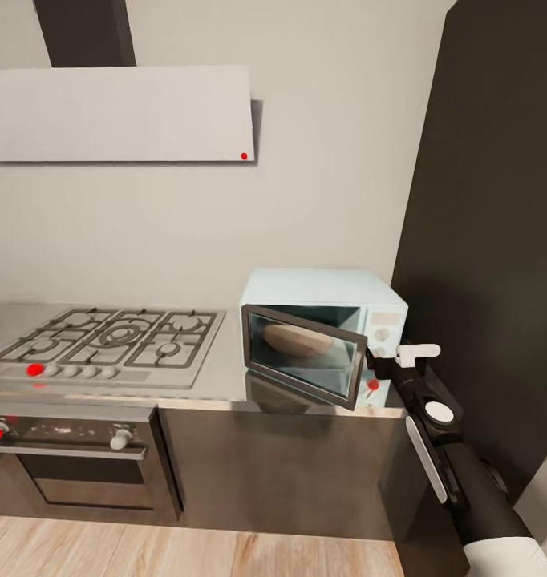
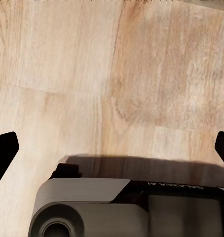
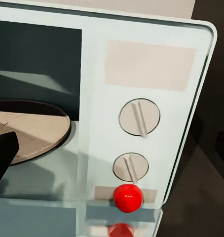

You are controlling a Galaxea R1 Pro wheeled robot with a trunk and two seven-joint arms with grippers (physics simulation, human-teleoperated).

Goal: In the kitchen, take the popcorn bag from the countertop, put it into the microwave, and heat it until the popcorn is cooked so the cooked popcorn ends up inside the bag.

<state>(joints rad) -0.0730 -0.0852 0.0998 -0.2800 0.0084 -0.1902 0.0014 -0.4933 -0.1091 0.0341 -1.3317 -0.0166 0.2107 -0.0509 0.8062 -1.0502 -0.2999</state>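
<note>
The pale-blue microwave stands on the steel countertop with its dark glass door swung partly open. Behind the glass a tan rounded shape lies in the cavity, and it looks like a flat tan disc in the right wrist view; I cannot tell if it is the popcorn bag. My right gripper is open just in front of the white panel, facing its two knobs and the round red light. My left gripper hangs open over the wood floor, holding nothing.
A gas hob sits left of the microwave, over a steel-fronted oven with red-marked knobs. A grey hood hangs above. A tall black cabinet stands close on the right of my right arm. Part of the robot's base lies below my left gripper.
</note>
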